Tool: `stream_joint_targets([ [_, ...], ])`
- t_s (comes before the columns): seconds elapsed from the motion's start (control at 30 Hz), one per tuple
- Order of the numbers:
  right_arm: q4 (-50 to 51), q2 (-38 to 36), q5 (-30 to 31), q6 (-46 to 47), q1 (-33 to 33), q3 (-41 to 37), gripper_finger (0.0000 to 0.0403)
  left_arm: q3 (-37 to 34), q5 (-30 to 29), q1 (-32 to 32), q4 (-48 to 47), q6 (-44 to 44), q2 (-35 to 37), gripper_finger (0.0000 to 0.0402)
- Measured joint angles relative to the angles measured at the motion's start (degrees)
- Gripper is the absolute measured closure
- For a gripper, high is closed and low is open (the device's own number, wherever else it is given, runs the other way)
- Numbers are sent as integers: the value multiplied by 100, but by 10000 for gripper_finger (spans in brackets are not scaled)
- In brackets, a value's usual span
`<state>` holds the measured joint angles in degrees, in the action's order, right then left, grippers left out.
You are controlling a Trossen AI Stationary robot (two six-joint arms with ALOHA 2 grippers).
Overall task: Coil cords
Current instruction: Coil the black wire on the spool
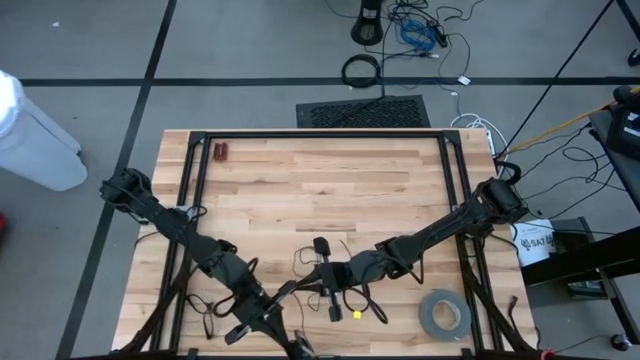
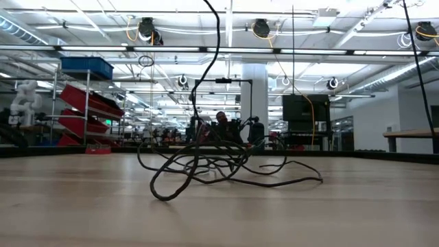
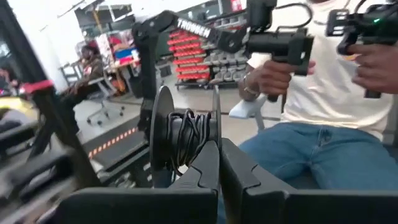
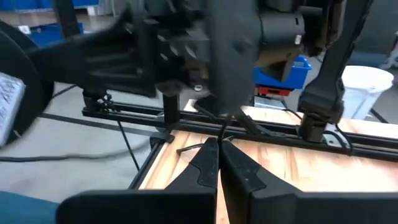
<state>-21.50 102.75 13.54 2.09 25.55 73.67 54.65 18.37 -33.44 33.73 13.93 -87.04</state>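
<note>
The thin black cord lies in loose, tangled loops [image 2: 206,168] on the wooden table near its front middle [image 1: 376,310]. One strand [image 2: 218,41] rises from the tangle out of the top of the low view. My two grippers are close together above the tangle, both pointing about level. My left gripper [image 1: 290,292] is shut, and several turns of cord [image 3: 186,137] sit wound between two dark round plates right at its fingertips. My right gripper [image 1: 318,278] is shut on a strand. My left gripper [image 3: 217,149] has its shut fingertips against the wound turns of cord [image 3: 194,148], which run down behind one finger [image 3: 202,171]. That finger hides the place of contact. The wound bundle is held clear of the table. My right gripper [image 4: 219,144] pinches one thin strand [image 4: 222,129] between the ends of its two fingers, coming in level from the table's right. The strand sticks up out of the fingertips, clear of the table.
A grey tape roll [image 1: 445,313] lies at the front right, and a small yellow piece [image 1: 357,314] sits by the cord. Two small red things [image 1: 221,152] lie at the far left corner. A black frame [image 1: 320,133] borders the table. A person [image 3: 311,124] sits beyond it.
</note>
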Motion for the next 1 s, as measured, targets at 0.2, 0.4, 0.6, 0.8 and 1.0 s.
stream_joint_targets([
  [0.2, 425, -128, 596, -49, 230, 0, 403, 0, -163, 85, -103, -165, 61, 402],
  [0.4, 579, -141, 907, -182, 382, 90, 403, 0, -412, 80, -488, -356, 81, 402],
  [0.6, 1170, -150, 1071, -341, 534, 533, 403, 0, -557, 85, -738, -385, 81, 402],
  [0.8, 1786, -150, 1354, -490, 736, 950, 403, 0, -593, 85, -737, -456, 83, 402],
  [1.0, 1966, -150, 1464, -625, 873, 1164, 403, 0, -1003, 85, -1075, -467, 83, 402],
])
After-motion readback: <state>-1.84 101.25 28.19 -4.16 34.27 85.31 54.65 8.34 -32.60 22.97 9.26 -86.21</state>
